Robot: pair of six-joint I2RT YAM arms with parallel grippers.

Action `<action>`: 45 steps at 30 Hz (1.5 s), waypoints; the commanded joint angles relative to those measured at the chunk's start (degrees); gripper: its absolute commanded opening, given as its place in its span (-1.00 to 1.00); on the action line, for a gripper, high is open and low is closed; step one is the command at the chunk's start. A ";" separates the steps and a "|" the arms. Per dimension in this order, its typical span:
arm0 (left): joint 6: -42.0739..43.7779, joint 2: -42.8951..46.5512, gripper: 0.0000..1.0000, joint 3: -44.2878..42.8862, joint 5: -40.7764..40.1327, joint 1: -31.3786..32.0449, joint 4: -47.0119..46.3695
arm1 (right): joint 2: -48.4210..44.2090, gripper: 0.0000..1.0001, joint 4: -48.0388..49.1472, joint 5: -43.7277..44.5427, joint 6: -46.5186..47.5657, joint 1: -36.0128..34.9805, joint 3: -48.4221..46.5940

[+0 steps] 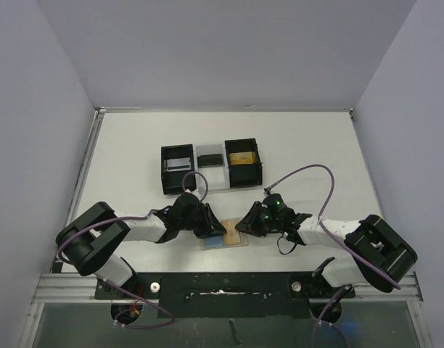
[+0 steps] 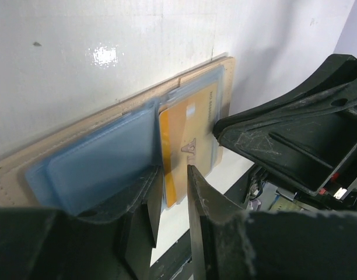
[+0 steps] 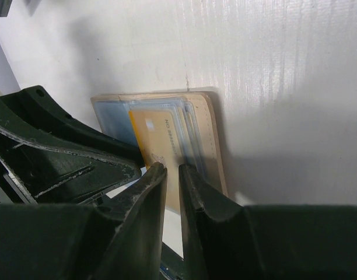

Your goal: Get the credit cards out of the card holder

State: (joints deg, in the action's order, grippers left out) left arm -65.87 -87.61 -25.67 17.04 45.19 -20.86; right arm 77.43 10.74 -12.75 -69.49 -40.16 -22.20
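Note:
The tan card holder (image 1: 237, 242) lies flat on the table between my two grippers. It also shows in the left wrist view (image 2: 9, 170) and in the right wrist view (image 3: 208, 129). Light blue-grey credit cards (image 2: 100, 164) sit in it, and an orange card (image 2: 189, 135) pokes out over them; the right wrist view shows the blue cards (image 3: 111, 119) and the orange card (image 3: 158, 133) too. My left gripper (image 1: 218, 230) rests its tips (image 2: 174, 175) on the cards, jaws nearly together. My right gripper (image 1: 242, 226) has its tips (image 3: 172, 167) on the orange card's edge, with only a slit between them.
A black-and-white three-compartment tray (image 1: 211, 185) stands behind the grippers, with a grey card (image 1: 177, 161) in its left bin and an orange card (image 1: 241, 157) in its right bin. The right gripper's body (image 2: 283, 140) is close beside the left gripper. The table's near edge is just in front of the holder.

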 commanded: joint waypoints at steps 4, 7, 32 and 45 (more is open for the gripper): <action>0.20 -0.65 -0.58 -1.72 0.81 -0.54 -0.86 | 1.32 -0.63 -1.04 -0.99 -0.74 -0.09 2.92; 0.23 -0.49 -0.60 -1.31 1.32 -0.54 -2.82 | 0.65 -0.63 -0.23 -0.83 -1.94 -0.09 4.18; -3.24 2.71 -1.00 5.02 2.71 -3.59 -8.22 | 3.43 -0.65 -3.94 0.74 -1.78 -0.87 1.73; 0.78 2.19 -1.00 2.05 3.08 -4.56 -2.41 | -2.43 -0.64 -10.64 2.85 4.59 -0.90 -4.47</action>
State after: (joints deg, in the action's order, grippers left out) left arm -67.81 -85.93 -20.64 20.21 40.88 -24.45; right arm 77.91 10.04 -13.58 -70.46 -40.60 -22.79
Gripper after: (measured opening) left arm 0.005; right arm 0.178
